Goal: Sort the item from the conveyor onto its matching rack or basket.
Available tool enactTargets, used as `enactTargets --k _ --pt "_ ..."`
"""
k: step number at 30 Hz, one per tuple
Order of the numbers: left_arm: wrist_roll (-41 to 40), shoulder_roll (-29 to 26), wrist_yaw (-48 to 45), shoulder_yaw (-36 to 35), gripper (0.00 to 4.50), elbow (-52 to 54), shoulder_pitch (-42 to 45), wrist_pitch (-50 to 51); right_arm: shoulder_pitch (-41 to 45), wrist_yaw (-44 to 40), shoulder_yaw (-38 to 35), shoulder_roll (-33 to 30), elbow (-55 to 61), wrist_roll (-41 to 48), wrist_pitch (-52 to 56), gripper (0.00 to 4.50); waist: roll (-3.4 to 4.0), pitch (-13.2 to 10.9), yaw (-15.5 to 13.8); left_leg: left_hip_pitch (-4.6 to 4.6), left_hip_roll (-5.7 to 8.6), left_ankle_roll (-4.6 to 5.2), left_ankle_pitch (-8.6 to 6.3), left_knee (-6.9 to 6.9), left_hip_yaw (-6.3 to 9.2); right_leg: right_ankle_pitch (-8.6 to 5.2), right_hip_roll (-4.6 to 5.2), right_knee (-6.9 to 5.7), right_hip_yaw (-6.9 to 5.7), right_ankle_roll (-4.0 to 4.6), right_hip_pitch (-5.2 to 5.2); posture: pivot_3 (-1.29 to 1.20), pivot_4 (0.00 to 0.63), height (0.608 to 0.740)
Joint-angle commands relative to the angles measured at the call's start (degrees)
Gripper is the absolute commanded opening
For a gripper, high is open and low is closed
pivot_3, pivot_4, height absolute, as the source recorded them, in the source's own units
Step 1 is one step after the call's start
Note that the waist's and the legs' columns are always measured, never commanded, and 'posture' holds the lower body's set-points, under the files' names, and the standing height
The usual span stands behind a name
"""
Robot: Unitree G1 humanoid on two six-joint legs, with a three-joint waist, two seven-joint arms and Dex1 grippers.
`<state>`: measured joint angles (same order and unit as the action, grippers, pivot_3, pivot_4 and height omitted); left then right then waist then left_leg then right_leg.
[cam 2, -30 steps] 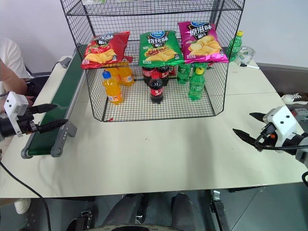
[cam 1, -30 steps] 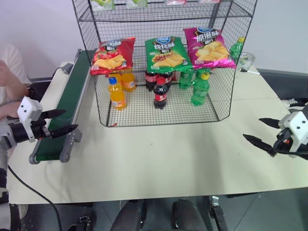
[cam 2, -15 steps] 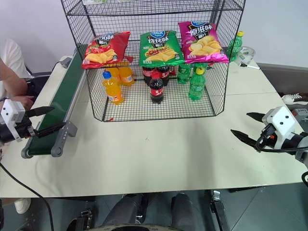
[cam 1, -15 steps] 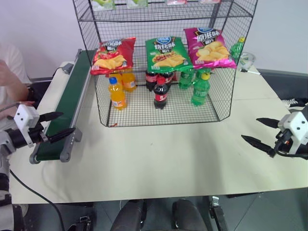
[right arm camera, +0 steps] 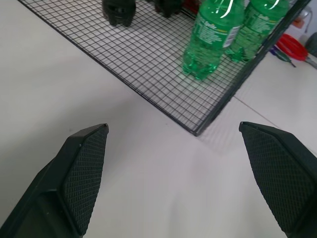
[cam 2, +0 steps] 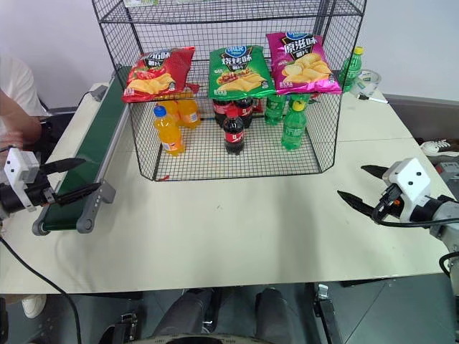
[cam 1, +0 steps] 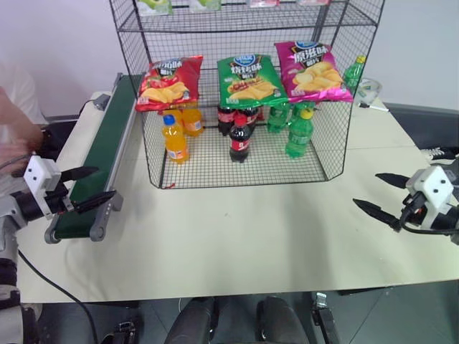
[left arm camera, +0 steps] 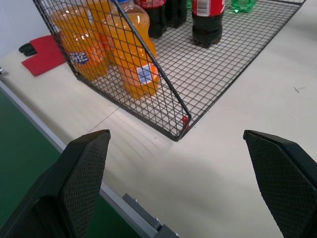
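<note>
- Chips (cam 1: 168, 84): your red bag lies on the rack's (cam 1: 244, 14) middle shelf, leftmost of three, beside the green bag (cam 1: 249, 78) and then the pink bag (cam 1: 313, 70), so I judge it already sorted by type
- Below it stand orange soda bottles (cam 1: 173, 138), cola bottles (cam 1: 239, 140) and green bottles (cam 1: 298, 132), snacks above drinks
- The conveyor (cam 1: 97, 163) runs along the rack's left side, with nothing on the stretch of belt you can see
- Your left gripper (cam 1: 88, 186) hovers over the belt's near end, fingers spread wide, holding nothing
- Your right gripper (cam 1: 391, 196) hangs above the table (cam 1: 244, 222) right of the rack, jaws apart, empty, touching nothing
</note>
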<state>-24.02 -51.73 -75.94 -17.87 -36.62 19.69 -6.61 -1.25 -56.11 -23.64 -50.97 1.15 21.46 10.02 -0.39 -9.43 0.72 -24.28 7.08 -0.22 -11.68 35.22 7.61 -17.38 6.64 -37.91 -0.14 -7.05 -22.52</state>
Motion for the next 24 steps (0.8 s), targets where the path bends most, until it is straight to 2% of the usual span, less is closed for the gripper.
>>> enactTargets --k 1,10,14,24 --pt "-1.18 -1.04 0.27 -2.40 4.50 2.21 -0.72 0.54 1.29 -0.65 -0.91 0.02 1.02 1.27 -1.27 4.41 0.00 0.00 0.07 0.00 0.00 0.00 0.00 0.00 0.00 0.00 0.00 0.00 0.00 0.00 0.00 0.00 0.150 0.740" --pt "-1.38 -0.04 1.38 -2.94 4.50 5.56 -2.94 1.52 2.97 -1.54 0.30 -0.30 -1.79 -0.10 -2.54 4.41 0.00 0.00 -0.08 0.00 0.00 0.00 0.00 0.02 0.00 0.00 0.00 -0.01 0.00 0.00 0.02 0.00 0.150 0.740" --pt "-3.39 -0.24 -0.18 -2.59 4.50 9.13 -4.13 6.74 3.34 -2.88 0.64 -0.11 -2.10 0.67 -2.91 4.41 0.00 0.00 0.00 0.01 0.00 0.00 0.00 0.02 0.00 0.00 0.00 -0.01 0.00 0.00 0.02 0.00 0.150 0.740" --pt "-3.62 1.10 2.66 -3.61 4.50 13.44 -6.58 7.63 4.86 -3.90 1.87 0.22 -2.69 1.05 -2.37 4.41 0.00 0.00 0.03 0.01 0.00 0.00 0.00 0.02 0.00 0.00 0.00 -0.02 0.00 0.00 0.02 0.00 0.150 0.740"
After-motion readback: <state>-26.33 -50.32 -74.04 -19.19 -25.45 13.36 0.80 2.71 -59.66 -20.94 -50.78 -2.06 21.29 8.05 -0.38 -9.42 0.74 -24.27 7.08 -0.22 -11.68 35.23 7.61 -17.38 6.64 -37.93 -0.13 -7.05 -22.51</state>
